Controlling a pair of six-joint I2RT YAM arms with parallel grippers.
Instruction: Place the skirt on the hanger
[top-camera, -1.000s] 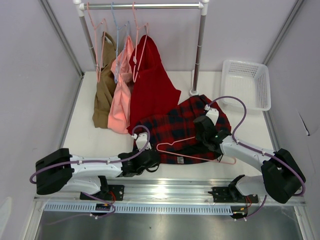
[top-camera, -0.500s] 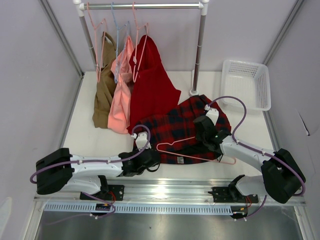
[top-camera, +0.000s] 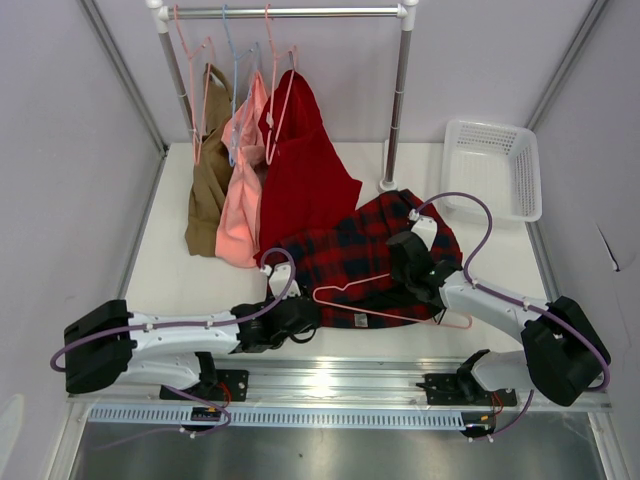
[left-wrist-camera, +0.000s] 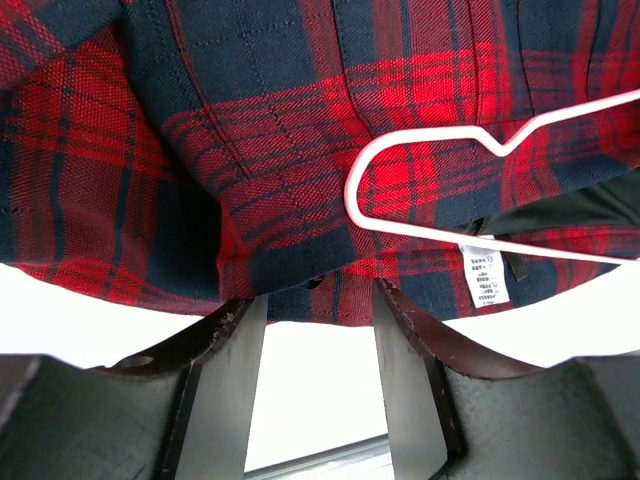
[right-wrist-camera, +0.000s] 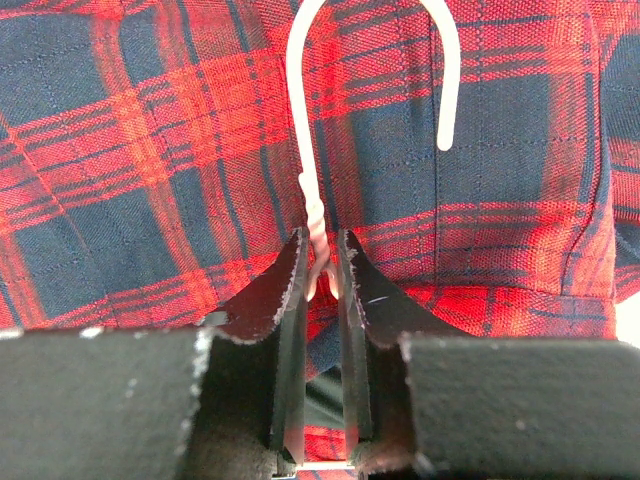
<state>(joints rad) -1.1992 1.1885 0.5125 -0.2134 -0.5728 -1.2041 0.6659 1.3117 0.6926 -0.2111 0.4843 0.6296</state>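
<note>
The red and navy plaid skirt lies crumpled on the table in front of the rack. The pale-pink hanger lies on top of its near part. My right gripper is shut on the hanger's twisted neck; the hook curves away over the plaid. My left gripper is open at the skirt's near hem, with the hem edge between its fingertips and bare table under the jaws. The hanger's left corner and the white label show in the left wrist view.
A clothes rack stands at the back with a brown garment, a salmon-pink one and a plain red one, plus a light-blue hanger. A white basket sits at the back right.
My left arm has shifted slightly, its elbow lower and farther left, with the gripper still at the hem. The right arm, hanger and skirt have not moved.
</note>
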